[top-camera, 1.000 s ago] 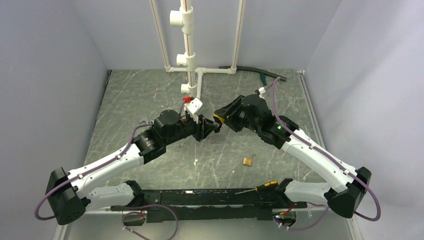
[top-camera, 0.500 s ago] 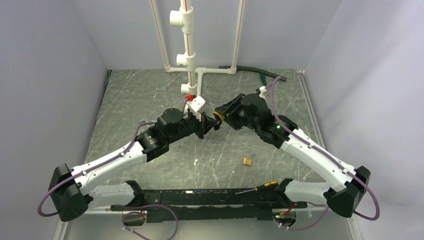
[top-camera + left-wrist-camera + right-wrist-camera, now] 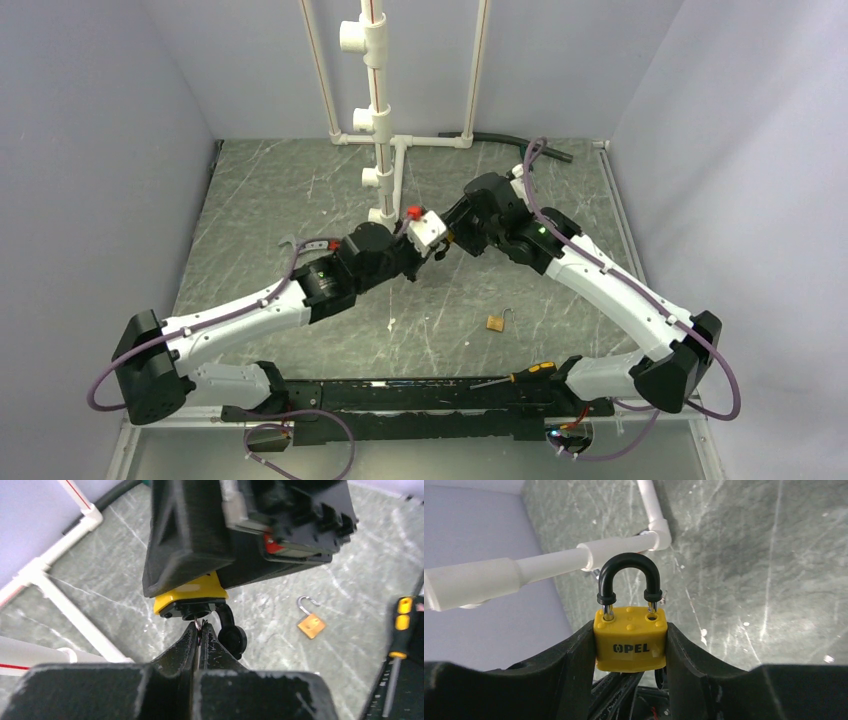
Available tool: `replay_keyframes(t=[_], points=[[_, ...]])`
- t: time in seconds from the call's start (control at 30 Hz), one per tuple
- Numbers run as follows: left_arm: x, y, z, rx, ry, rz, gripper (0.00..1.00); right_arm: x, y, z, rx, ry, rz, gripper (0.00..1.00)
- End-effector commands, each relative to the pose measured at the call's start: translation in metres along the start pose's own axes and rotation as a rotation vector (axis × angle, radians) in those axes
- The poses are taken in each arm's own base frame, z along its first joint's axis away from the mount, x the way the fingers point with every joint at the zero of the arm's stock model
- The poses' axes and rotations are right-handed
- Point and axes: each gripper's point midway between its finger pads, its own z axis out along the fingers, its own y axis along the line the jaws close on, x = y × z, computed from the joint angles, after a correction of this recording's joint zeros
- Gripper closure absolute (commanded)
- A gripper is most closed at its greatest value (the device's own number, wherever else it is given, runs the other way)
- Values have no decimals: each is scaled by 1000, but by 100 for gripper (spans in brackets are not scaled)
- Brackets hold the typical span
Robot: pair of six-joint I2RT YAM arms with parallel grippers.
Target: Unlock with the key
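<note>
My right gripper (image 3: 630,647) is shut on the yellow padlock (image 3: 630,640) and holds it above the table, black shackle (image 3: 628,575) pointing away. Bare metal shows at both shackle legs. My left gripper (image 3: 200,630) is shut on the tiny key (image 3: 198,625), whose tip meets the keyhole in the padlock's underside (image 3: 192,592). A black dust cap (image 3: 231,637) hangs beside the keyhole. In the top view the two grippers, left (image 3: 430,250) and right (image 3: 452,238), meet mid-table with the padlock hidden between them.
A small brass padlock (image 3: 495,322) with its shackle open lies on the table in front of the grippers. A black-and-yellow screwdriver (image 3: 520,376) lies at the near edge. A white PVC pipe frame (image 3: 378,120) and a black hose (image 3: 510,145) stand at the back.
Both arms have shifted only a little, staying joined. The left wrist has turned, its white camera block swinging to the right. The right wrist has tilted more upright.
</note>
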Motion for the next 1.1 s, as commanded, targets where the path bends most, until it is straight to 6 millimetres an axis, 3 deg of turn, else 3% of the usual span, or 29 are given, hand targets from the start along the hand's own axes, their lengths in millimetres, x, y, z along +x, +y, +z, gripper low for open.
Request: replay_keyframes(t=[0.0,0.13,0.3,0.33,0.47,0.67,0.77,0.9,1.07], points=[[-9,19,7,-167,17,290,100,11,30,-29,-63,101,-18,100],[-4,21,12,-193,68,376,100,14,31,-30,-38,128,-52,100],[-12,18,6,-194,23,351,99,8,29,-35,-58,95,-50,100],[-12,18,4,-195,19,338,93,6,28,-37,-61,84,-50,100],[-11,15,-7,-179,12,296,51,-1,24,-39,-59,52,-50,100],[-19,1,-32,-99,-24,180,15,-6,18,-36,-65,24,-62,100],[-23,-11,-53,-23,-48,113,10,-7,16,-36,-111,7,-125,100],[-39,-23,-84,54,-84,23,11,-10,18,-45,-233,-30,-271,100],[-58,-4,-104,-62,-94,-157,9,-2,27,-72,-462,-47,-539,100]])
